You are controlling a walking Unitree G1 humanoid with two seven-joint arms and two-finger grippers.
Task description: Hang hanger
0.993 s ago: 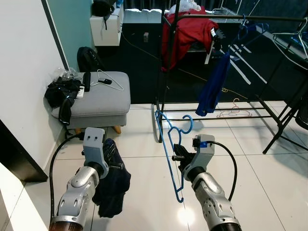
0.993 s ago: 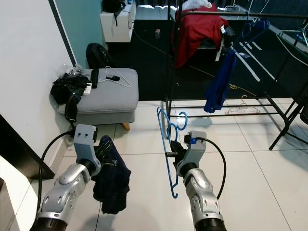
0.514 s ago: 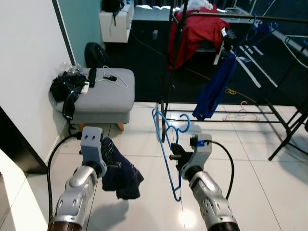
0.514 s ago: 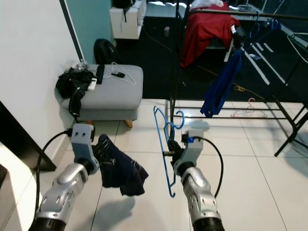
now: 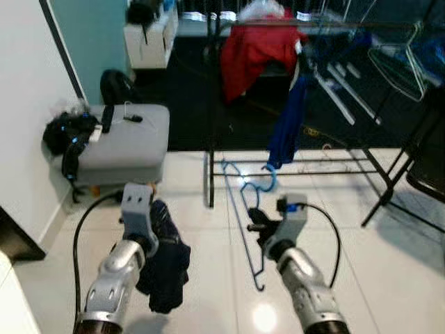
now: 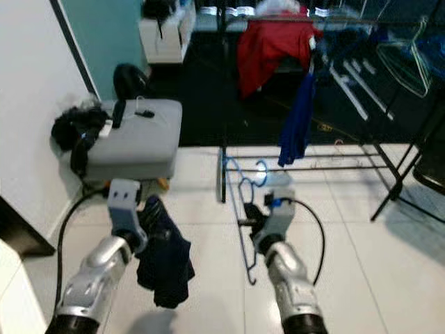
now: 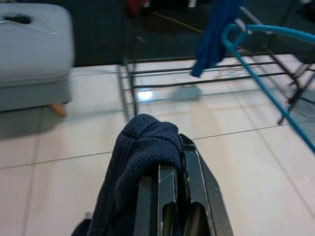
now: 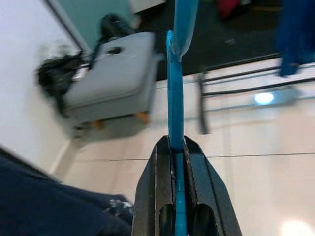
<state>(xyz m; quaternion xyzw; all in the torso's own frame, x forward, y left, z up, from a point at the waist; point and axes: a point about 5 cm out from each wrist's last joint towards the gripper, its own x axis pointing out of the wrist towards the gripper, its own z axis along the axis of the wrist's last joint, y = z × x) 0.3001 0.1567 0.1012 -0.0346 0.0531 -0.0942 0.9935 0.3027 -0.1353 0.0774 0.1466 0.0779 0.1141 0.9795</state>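
Note:
A blue plastic hanger [image 5: 245,209] stands nearly upright in front of me, hook toward the rack, and my right gripper [image 5: 254,227] is shut on its bar. The right wrist view shows the blue hanger [image 8: 175,88] pinched between the black fingers [image 8: 153,167]. My left gripper [image 5: 156,231] is shut on a dark navy garment [image 5: 165,268] that hangs limp below it; the cloth [image 7: 142,147] drapes over the fingers [image 7: 194,177]. The black clothes rack [image 5: 209,139] stands ahead, its top rail [image 5: 327,25] carrying a blue garment; a red garment [image 5: 254,45] lies draped behind the rack.
A grey ottoman [image 5: 122,142] with black clothes [image 5: 66,132] and a white hanger stands at the left by the wall. A black bag [image 5: 115,83] sits behind it. Pale hangers [image 5: 396,62] hang at the rack's right end. A black chair's legs [image 5: 393,174] slant down at the right.
The camera has turned, shifting the whole scene left. The navy garment, swung out half a second ago, hangs straight down again. Both grippers keep their hold.

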